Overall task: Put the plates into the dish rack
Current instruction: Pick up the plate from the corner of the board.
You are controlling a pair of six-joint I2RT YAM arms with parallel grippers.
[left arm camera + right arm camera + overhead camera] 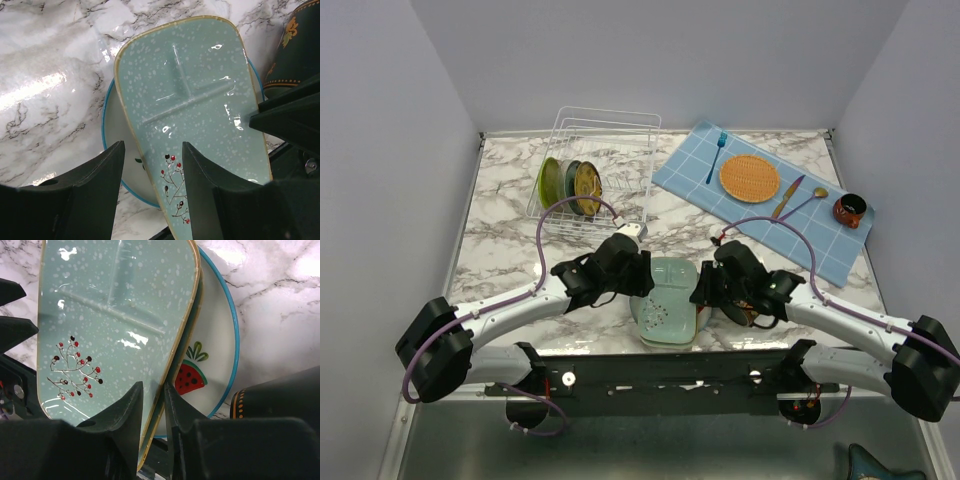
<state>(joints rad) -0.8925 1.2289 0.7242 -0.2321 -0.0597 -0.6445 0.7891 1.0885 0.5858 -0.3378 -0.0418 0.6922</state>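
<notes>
A mint-green rounded-square plate lies on a white watermelon plate at the table's near edge, between both grippers. My right gripper is partly open around the mint plate's right rim. My left gripper is open, and the plate's left rim runs between its fingers. The watermelon plate's blue rim shows beneath. The white wire dish rack stands at the back left and holds three upright plates: yellow, teal and brownish.
A black mug with orange decoration stands just right of the plates, and it also shows in the left wrist view. A blue checked mat at the back right holds an orange woven mat, cutlery and a small red-and-black cup.
</notes>
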